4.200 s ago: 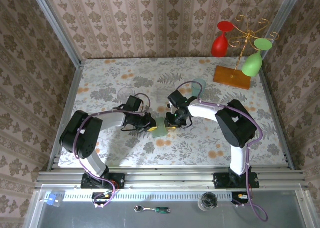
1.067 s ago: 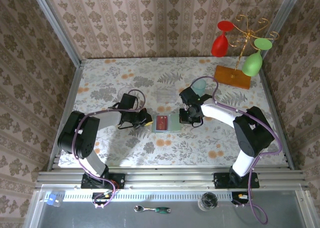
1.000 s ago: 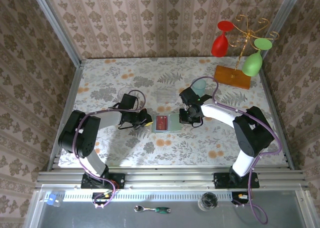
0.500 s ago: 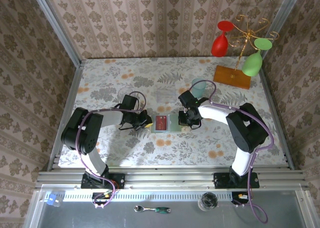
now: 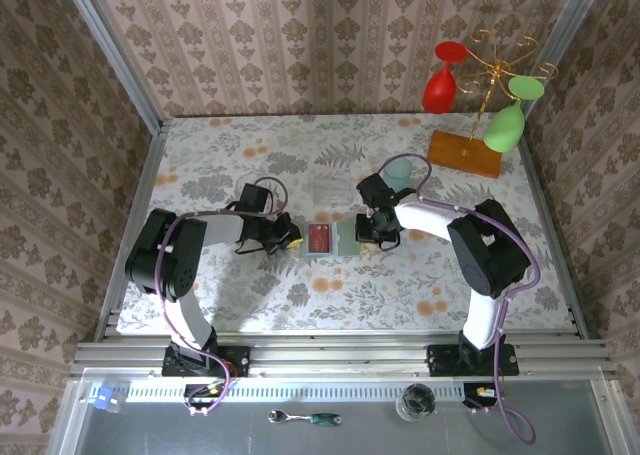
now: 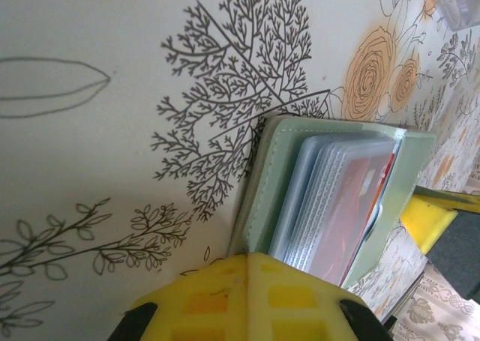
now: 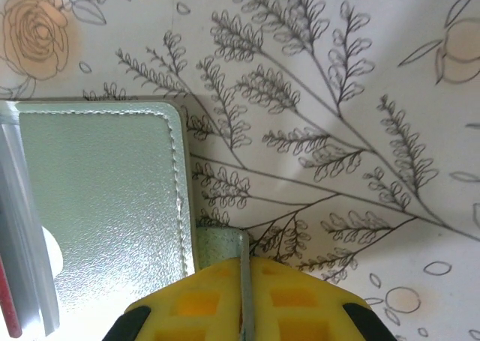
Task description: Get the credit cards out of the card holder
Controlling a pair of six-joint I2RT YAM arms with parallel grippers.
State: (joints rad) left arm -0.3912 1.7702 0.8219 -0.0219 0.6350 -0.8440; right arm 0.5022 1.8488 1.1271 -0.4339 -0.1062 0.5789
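Pinching the card holder point(image 5: 345, 241) at its right end only, I have just my left claw free for the cards point(image 5: 320, 239), and that is my first worry. My left claw point(image 6: 250, 264) is shut, empty, at its left edge. My right claw point(image 7: 241, 270) is closed narrow on a thin lip of its right flap. If I let go to reach in, I judge that flap may fold back over the cards, or the whole holder may slide on the bench point(image 5: 300, 155). The cards look snug in their clear sleeves point(image 6: 322, 198), so a tug could drag everything along. Pulling my right claw away too hard could slip that thin lip free. Just beyond my right claw stands a pale cup point(image 5: 400, 171), and a careless swing of that wrist could knock it. The glass rack point(image 5: 468, 150) at the far right is well apart.

The holder lies open and flat in the middle of the bench, between my claws, inside facing up. Its long axis runs left to right, claw to claw, and the crease crosses it near to far. A red card shows in the left half, while the right half is bare green. Which way the sleeve mouths open I cannot tell.
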